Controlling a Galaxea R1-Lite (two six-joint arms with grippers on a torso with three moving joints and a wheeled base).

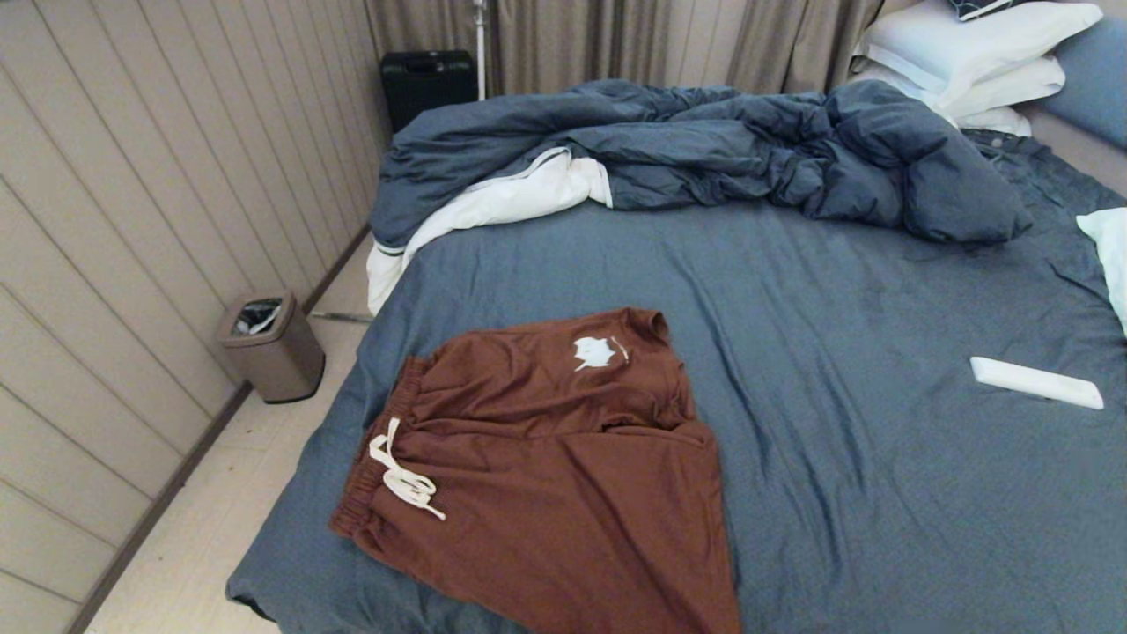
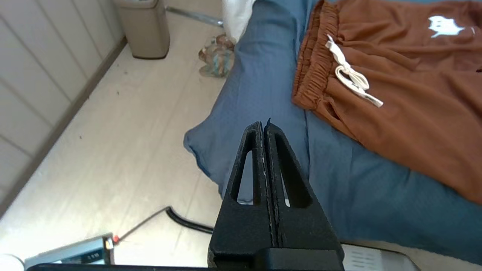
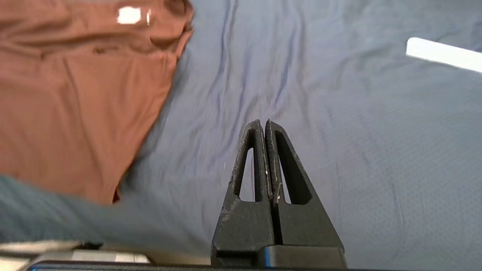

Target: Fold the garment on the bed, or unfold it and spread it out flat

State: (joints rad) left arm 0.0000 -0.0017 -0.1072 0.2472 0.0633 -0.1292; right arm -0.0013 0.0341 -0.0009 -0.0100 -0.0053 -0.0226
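Right pincer, fingers pressed together, sits lower centre over the bed; the garment fills the upper left.

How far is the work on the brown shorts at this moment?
Done: the shorts lie spread on the bed sheet, waistband and drawstring showing, though creased. In hand: nothing; the left gripper and right gripper are shut, empty and off the fabric. Left: any folding; no fold is visible yet.
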